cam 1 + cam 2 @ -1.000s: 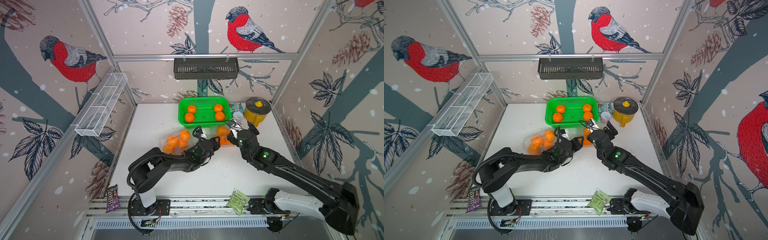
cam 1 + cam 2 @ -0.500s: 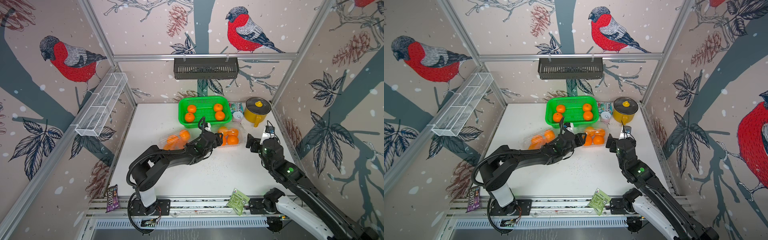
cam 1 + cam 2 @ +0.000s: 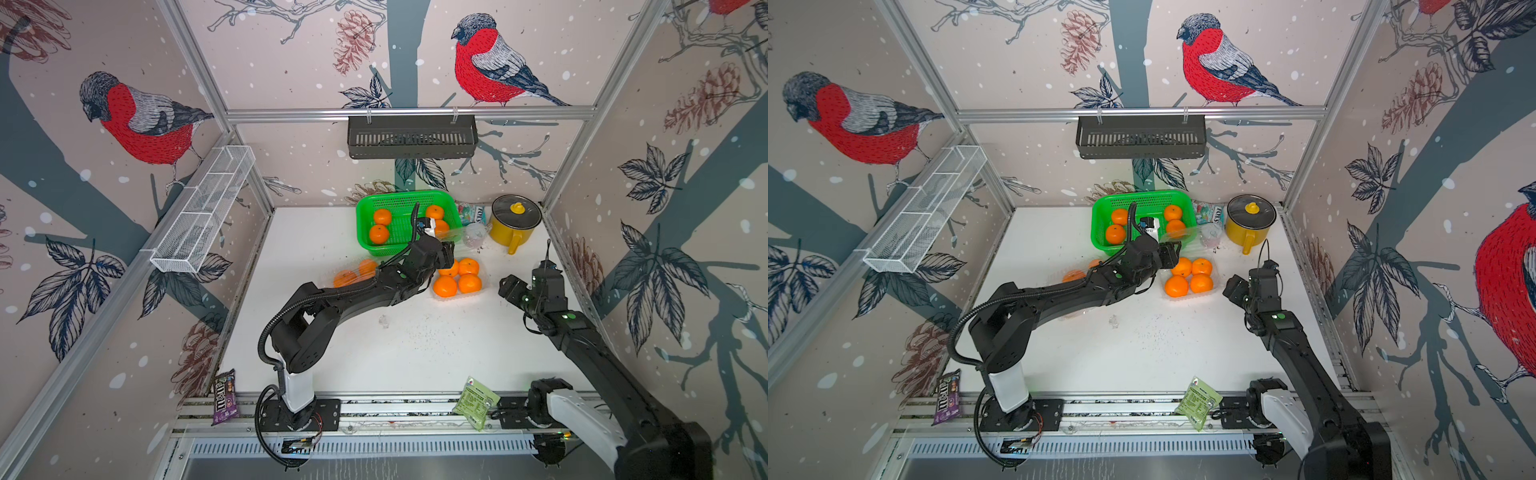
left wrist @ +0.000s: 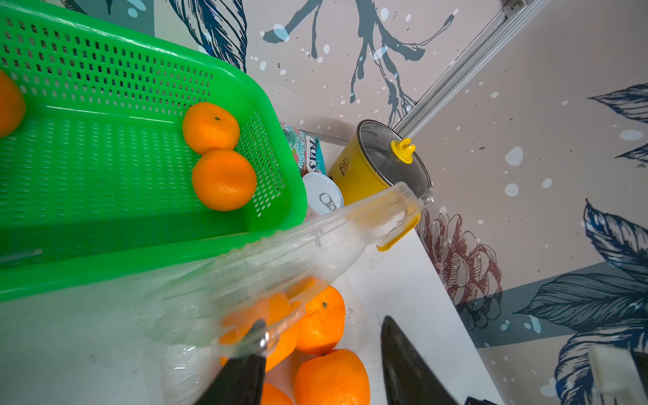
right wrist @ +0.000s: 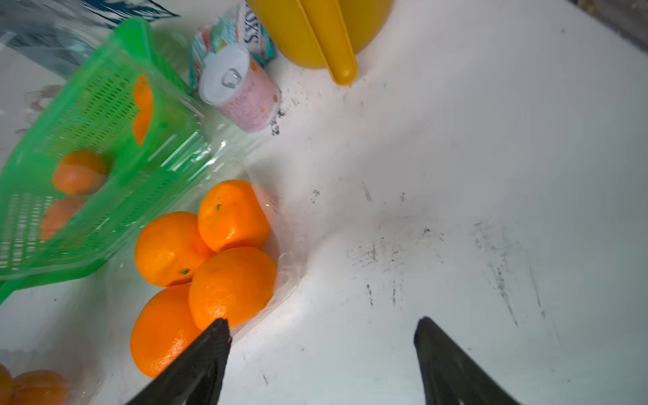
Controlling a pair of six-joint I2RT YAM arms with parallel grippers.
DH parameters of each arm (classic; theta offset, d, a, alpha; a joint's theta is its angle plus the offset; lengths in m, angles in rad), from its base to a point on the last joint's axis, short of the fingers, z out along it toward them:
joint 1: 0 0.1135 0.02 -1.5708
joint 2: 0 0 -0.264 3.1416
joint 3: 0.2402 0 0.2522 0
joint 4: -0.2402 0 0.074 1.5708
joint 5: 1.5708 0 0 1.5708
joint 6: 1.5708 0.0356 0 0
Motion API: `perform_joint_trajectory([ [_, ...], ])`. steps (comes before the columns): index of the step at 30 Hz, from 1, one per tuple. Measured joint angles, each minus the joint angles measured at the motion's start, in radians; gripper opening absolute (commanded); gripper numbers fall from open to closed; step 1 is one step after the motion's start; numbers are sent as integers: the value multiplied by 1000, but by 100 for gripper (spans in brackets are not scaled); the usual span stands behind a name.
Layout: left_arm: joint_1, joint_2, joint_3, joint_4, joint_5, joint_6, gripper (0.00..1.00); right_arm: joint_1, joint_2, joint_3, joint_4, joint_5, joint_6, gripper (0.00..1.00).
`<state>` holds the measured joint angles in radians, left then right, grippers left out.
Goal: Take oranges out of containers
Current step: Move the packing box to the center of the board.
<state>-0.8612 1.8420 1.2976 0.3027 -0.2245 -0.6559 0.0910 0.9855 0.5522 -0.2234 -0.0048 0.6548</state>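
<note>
Fingers (image 4: 242, 371) of the left gripper (image 4: 322, 324) stand apart, with nothing clamped between them. One tip touches the rim of the raised clear lid (image 4: 298, 252). The lid leans up and back toward the green basket (image 4: 150, 245).

The open container (image 5: 285, 270) sits on the white table (image 3: 374, 353), just in front of the basket. It holds four oranges (image 3: 445, 286), packed two by two and touching.

The right gripper (image 5: 322, 322) is spread wide over bare table and holds nothing. In both top views it hangs near the open container on the side toward the right wall, and is clear of it (image 3: 509, 286).

A second container (image 3: 332, 269) lies on the far side of the left arm, partly hidden by it. At least two oranges show inside; I cannot tell whether its lid is shut.

The basket has four more oranges, two at each end. Beside it are an upright pink can (image 5: 242, 91), a sweets packet (image 4: 308, 150) and a yellow pot (image 3: 513, 226) with its lid on.
</note>
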Motion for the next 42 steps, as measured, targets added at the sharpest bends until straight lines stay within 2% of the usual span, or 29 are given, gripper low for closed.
perform_joint_trajectory([
  [6,2,0,-7,3,-32,55,53,-33,191,61,47,-110,-3,70],
  [12,8,0,-7,5,-38,81,53,2,222,77,79,-137,0,67],
  [19,11,8,-7,7,-37,95,53,66,254,59,97,-116,34,64],
  [24,16,10,-7,8,-37,95,53,86,261,38,120,-93,61,54],
  [28,17,8,-17,10,-36,98,53,86,293,37,146,-71,78,53],
  [31,17,8,-24,14,-32,99,53,84,316,40,151,-62,79,47],
  [42,17,8,-29,27,-16,98,53,108,387,67,183,-43,102,44],
])
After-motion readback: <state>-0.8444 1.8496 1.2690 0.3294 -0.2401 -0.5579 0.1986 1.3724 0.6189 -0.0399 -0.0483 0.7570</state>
